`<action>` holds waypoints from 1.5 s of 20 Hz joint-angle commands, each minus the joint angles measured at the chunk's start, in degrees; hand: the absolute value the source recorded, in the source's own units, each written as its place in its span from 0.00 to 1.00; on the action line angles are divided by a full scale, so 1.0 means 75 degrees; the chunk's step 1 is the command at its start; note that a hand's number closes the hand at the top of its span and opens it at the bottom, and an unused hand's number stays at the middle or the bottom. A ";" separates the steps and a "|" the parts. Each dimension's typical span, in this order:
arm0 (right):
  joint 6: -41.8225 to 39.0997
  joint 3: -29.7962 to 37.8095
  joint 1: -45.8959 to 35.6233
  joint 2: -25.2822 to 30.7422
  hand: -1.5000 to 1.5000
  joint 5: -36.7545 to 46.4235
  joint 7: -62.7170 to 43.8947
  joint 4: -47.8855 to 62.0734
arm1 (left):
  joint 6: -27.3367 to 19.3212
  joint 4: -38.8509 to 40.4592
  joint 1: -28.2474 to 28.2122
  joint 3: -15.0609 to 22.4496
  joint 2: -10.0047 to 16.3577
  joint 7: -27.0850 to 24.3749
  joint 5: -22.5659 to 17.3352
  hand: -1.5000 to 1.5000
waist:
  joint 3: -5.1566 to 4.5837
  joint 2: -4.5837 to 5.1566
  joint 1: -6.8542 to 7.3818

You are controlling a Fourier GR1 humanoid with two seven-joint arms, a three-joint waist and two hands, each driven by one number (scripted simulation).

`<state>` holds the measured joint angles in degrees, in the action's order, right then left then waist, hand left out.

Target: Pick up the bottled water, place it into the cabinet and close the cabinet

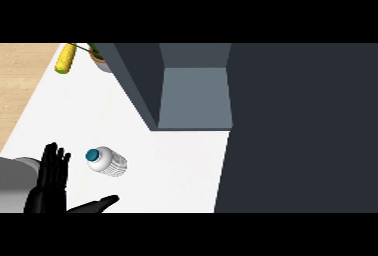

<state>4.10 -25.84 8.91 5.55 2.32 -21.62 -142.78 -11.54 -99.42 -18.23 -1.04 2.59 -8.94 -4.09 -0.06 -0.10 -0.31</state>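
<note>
Held open at the near left edge of the worktop point(177, 170), the left hand point(44, 194) is set beside the ungrasped bottle point(105, 161); the cabinet point(196, 95) is seen open, likely to receive it.

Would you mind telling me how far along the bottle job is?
Nothing looks done: the bottle sits on the counter, outside the open cabinet. In hand: the open left hand is beside it, not holding it. Left: grasp it, put it inside, shut the door.
</note>
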 commanded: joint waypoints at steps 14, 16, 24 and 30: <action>0.0342 0.0106 -0.0338 0.0361 0.00 0.0442 -0.0431 -0.0688 | 0.1100 0.4761 0.1860 -0.1303 0.0122 -0.2798 -0.0775 0.00 | 0.0002 0.0012 -0.0004; 0.0481 -0.0271 -0.0229 0.0340 0.00 0.0714 -0.0699 -0.0952 | 0.1385 0.5463 0.2029 -0.1516 0.0309 -0.3399 -0.0823 0.00 | -0.0002 0.0007 -0.0016; 0.0402 0.0077 -0.0031 0.0630 0.00 0.0290 -0.0049 -0.0650 | 0.1277 0.7495 0.3225 -0.1920 0.0231 -0.4696 -0.0837 0.00 | 0.0002 0.0017 -0.0024; 0.0495 -0.0211 0.0091 0.0853 0.00 0.0460 -0.0432 -0.1072 | 0.1227 0.8498 0.4061 -0.2286 0.0298 -0.5315 -0.1055 0.00 | 0.0001 0.0014 -0.0061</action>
<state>9.06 -29.10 7.06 9.04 4.17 -21.72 -142.52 -2.29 -39.88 8.57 -16.64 4.19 -46.34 -11.13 -0.08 -0.02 -0.67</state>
